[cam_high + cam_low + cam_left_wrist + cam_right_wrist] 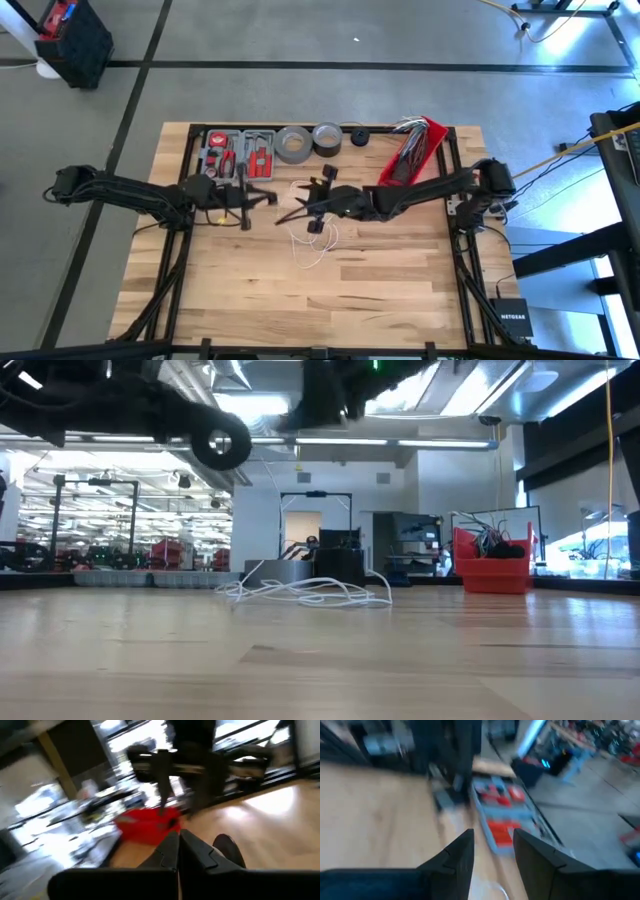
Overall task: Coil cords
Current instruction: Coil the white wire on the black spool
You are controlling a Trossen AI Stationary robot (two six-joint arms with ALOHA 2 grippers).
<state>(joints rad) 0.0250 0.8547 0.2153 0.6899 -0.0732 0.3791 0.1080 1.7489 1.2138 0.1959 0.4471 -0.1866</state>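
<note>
White cord [312,243] loose mid-surface; right pincer [303,209] spread above it, left pincer [268,197] pressed together, holding a black ring-shaped thing.

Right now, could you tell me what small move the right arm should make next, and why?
Probably lower the right gripper, open above the table, onto the white cord, which lies loose and uncoiled on the wooden table. The left gripper is shut and seems to hold a black ring-shaped thing.
</note>
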